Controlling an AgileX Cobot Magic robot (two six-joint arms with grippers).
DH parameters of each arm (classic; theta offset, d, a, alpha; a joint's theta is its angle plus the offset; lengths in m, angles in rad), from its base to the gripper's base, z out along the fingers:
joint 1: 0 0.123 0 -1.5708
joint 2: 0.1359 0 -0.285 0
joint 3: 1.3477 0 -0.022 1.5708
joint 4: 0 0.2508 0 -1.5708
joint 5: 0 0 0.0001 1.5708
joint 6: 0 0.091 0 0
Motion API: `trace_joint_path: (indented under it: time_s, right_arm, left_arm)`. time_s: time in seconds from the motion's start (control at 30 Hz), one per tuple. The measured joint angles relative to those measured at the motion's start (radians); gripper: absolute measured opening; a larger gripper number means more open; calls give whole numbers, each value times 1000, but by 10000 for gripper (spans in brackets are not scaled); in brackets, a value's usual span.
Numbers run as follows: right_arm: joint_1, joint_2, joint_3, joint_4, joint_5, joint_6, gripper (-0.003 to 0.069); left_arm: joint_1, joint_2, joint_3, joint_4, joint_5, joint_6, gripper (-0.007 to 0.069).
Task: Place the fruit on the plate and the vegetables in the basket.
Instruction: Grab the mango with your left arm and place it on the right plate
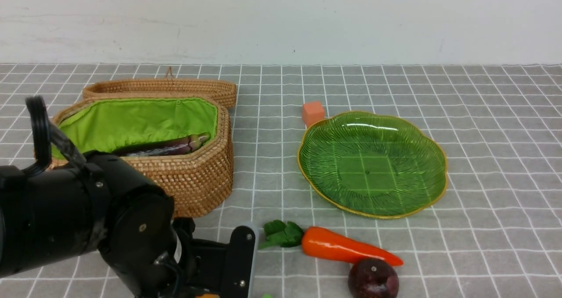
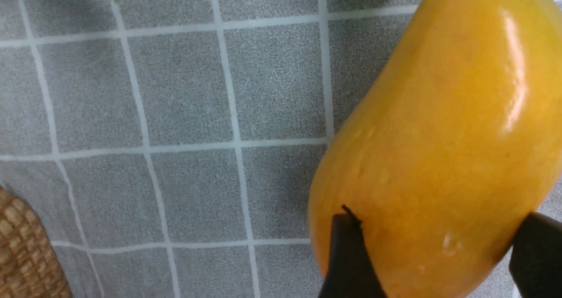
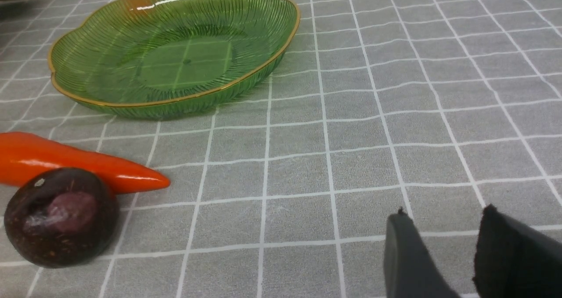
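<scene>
Straddling the elongated orange mango, the left gripper has one dark finger against the fruit's side and the other at its opposite edge, so the mango fills the gap between them. Whether the jaws are pressing on it or only flanking it, I cannot tell. The mango lies on the grey checked tablecloth at the near edge of the scene, in front of the woven basket and apart from it. The basket stands open on the left with its lid behind it, and the dark purple eggplant rests inside on the green lining. The green glass plate sits to the right of the basket, with a small orange cube just beside its far rim. The carrot lies in front of the plate, leaves toward the left gripper, and the round maroon fruit sits just beside its pointed end. The right gripper hangs low over bare cloth, well apart from the maroon fruit, its fingers slightly parted with nothing between them.
</scene>
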Motion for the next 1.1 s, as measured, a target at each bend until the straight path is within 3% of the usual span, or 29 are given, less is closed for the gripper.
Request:
trace_joint_path:
  time_s: [0.13, 0.27, 0.3, 0.4, 0.73, 0.9, 1.1]
  right_arm:
    - [0, 0, 0, 1, 0, 0, 241]
    - [0, 0, 0, -1, 0, 0, 241]
    - [0, 0, 0, -1, 0, 0, 241]
    - [0, 0, 0, -1, 0, 0, 241]
    - [0, 0, 0, -1, 0, 0, 241]
    - [0, 0, 0, -1, 0, 0, 241]
    - [0, 0, 0, -1, 0, 0, 241]
  left_arm:
    - [0, -35, 8, -8, 26, -22, 363]
    - [0, -86, 23, -23, 66, -46, 518]
    - [0, -121, 24, -14, 68, -54, 617]
    - [0, -168, 24, 2, 70, -58, 662]
    - [-27, -187, 24, 19, 17, -12, 664]
    - [-120, -107, 24, 34, -1, 3, 642]
    - [-138, 33, 24, 70, -70, 1, 596]
